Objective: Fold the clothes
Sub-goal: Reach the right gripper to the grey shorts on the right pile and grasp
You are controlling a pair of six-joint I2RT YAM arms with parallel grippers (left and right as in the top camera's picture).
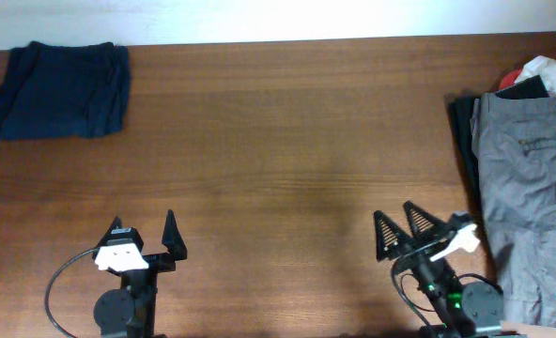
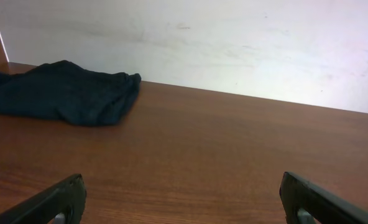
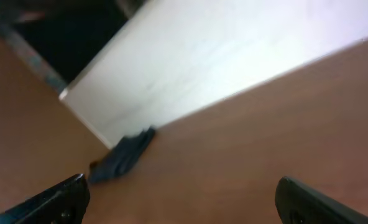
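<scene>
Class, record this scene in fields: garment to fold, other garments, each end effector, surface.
Garment to fold: grey-olive shorts, unfolded, at far right, partly over black garment
Other garment: navy folded garment, far-left corner
Left end effector: open, empty
Right end effector: open, empty, left of the shorts
Surface: brown wooden table

black arms point(image 1: 126, 302), white wrist blocks point(image 1: 120, 254), pointed jaws, black cable point(image 1: 56, 283)

Shorts point(image 1: 527, 188) cut off by the overhead view's right edge, overlying and largely hiding a black garment point(image 1: 461, 127). Right wrist view blurred; navy garment point(image 3: 122, 155) there small, its details indistinct.
</scene>
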